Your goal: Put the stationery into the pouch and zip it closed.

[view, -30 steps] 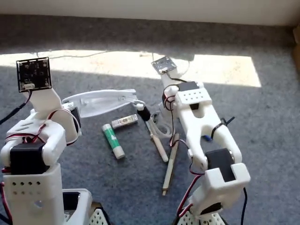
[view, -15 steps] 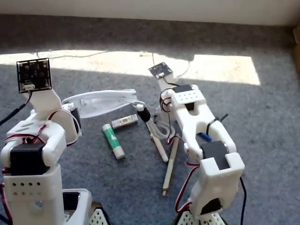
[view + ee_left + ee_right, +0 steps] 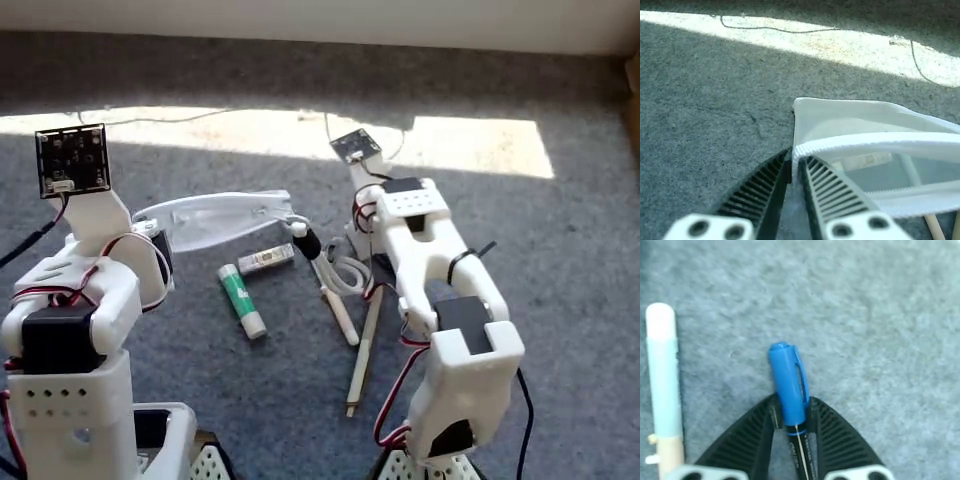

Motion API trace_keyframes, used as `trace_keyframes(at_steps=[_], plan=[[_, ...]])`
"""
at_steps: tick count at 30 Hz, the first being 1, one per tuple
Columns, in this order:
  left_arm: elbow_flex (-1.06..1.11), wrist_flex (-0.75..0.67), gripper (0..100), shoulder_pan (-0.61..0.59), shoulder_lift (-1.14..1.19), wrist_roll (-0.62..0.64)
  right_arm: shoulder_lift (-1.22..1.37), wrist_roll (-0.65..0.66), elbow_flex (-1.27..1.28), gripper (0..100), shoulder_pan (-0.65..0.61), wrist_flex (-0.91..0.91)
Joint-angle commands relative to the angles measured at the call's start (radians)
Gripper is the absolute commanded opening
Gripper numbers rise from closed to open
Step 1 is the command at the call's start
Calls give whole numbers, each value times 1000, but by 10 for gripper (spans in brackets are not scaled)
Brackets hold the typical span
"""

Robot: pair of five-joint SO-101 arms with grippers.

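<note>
Found left gripper with jaws clamped on the rim corner of the white mesh zip pouch, presumably propping its mouth open. Found right gripper with jaws clamped on blue capped pen, close to grey carpet. Judged path to pouch mouth crowded by loose cream pens; open carpet elsewhere.

Identify the pouch by its white mesh. The pen in your right end effector has a blue cap and black barrel. The glue stick is green with a white cap. The worktop is grey.
</note>
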Motion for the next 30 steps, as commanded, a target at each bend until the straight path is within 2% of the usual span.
trace_keyframes(at_steps=[1,6,19,30], plan=[[-7,3,10,-16,10,-8,-16,12,-44,5,28,2],[-12,3,10,-16,10,-8,-125,11,-90,5,73,108],[-18,-17,10,50,19,-5,-486,9,-85,5,101,177],[-30,-35,10,50,21,-5,-855,-281,-85,5,96,193]])
